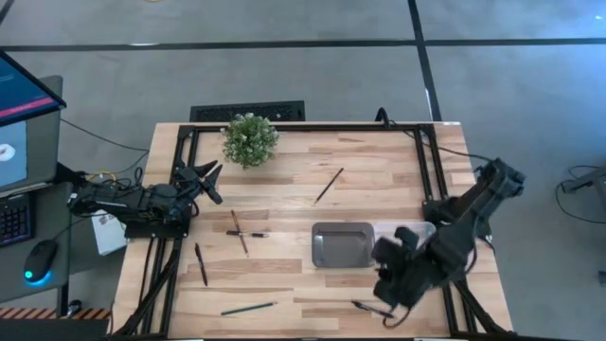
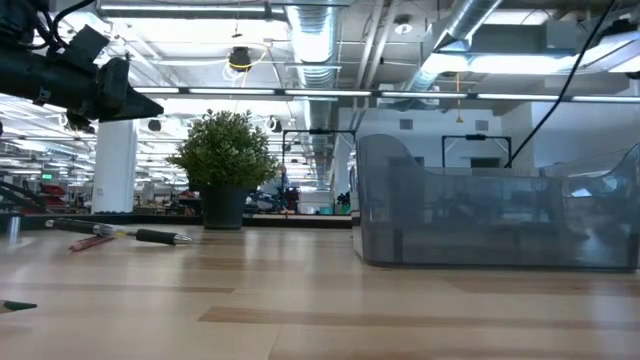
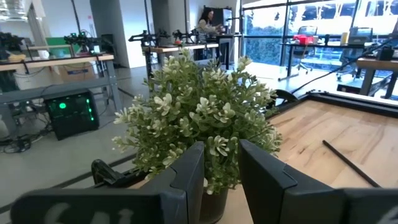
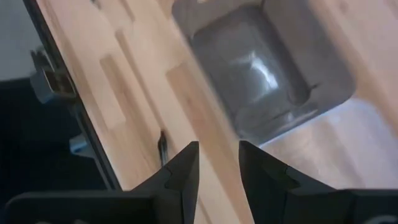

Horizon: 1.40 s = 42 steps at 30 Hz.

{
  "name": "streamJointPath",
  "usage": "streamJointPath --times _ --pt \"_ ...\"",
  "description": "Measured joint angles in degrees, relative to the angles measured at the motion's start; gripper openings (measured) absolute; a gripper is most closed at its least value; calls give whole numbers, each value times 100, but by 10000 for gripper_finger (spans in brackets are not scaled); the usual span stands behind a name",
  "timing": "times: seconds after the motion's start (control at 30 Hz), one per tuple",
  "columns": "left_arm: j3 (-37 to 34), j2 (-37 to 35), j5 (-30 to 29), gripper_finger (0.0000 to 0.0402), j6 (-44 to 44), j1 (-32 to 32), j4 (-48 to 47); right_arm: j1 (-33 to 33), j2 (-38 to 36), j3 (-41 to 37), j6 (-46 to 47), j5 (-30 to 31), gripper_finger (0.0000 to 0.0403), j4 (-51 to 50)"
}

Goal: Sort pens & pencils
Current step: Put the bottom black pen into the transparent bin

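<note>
Found the left gripper (image 1: 215, 185) raised over the left edge of the table (image 1: 379, 175), pointed toward the small potted plant (image 1: 250, 139) that stood near the far rim. Noted its fingers (image 3: 186, 180) parted by a narrow gap, grasping nothing. Found the right gripper (image 1: 390, 301) hung right of centre, just beside the tray, its fingers (image 4: 183, 174) likewise slightly apart and empty.

Spotted one black pen (image 1: 364, 306) hard by the near edge, just beside the right gripper and close to the dark frame rail. Saw it also from the right wrist, lying near the rail with the metal tray (image 1: 343, 244) farther in. Placed the tray right of centre, well clear of every edge.

Spotted a second pen (image 1: 201, 264) near the left edge, in front of the left arm. Found a third pen (image 1: 254, 234) left of centre, touching a brown pencil (image 1: 239, 227) laid across it. Marked a green pencil (image 1: 248, 307) running along the near edge, and another pencil (image 1: 329, 186) alone on the far middle of the wood, well apart from the rest.

Left open: a broad bare stretch between plant and tray, broken only by that lone pencil, and a bare strip between the tray and the near edge.
</note>
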Motion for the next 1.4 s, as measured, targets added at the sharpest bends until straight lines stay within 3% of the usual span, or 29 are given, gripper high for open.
streamJointPath --times 0.2,0.4,0.47,0.93,1.13,1.4 --pt "0 2 0 91 0 -1 0 235 784 0 947 -188 139 -39" --pt "0 2 0 91 -8 0 0 106 1407 -4 1337 -1349 152 -112" --pt "0 1 0 91 -43 -1 0 93 1576 -4 1438 -1486 155 6" --pt "0 0 2 91 -55 0 0 146 1921 -4 1592 -1376 198 1567" --pt "0 0 2 91 -59 0 0 195 1921 -4 1101 -791 213 1621" --pt "0 0 2 91 -63 0 0 191 1921 -6 974 -743 209 1604"
